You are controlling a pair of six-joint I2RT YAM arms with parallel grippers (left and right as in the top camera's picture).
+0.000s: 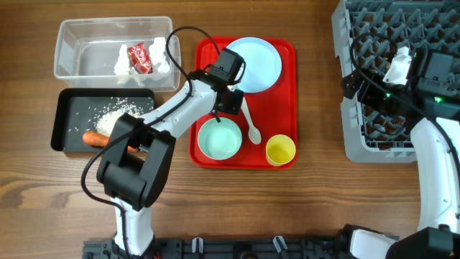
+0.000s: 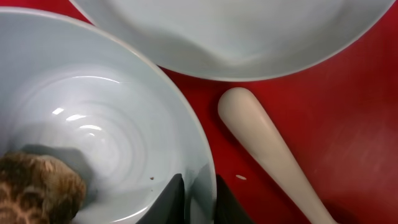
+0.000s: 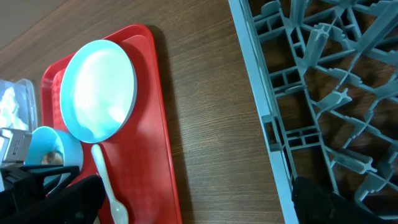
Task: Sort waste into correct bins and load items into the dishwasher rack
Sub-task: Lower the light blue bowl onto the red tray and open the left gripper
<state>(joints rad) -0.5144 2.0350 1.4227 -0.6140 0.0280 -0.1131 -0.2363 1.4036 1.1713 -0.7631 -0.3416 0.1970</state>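
Inside pale blue bowl [image 2: 124,93], brown lump [image 2: 34,190]

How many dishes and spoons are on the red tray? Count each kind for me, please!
pale blue plate: 1
mint-green bowl: 1
pale blue bowl: 1
white spoon: 1
yellow cup: 1
Total on the red tray: 5

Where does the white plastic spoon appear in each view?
Overhead: spoon on the red tray, between mint-green bowl and yellow cup.
Left wrist: spoon right of centre, slanting toward the bottom edge.
Right wrist: spoon bottom left, just under the pale blue plate.
Shared landmark: the pale blue plate, by the spoon's upper end in all three.
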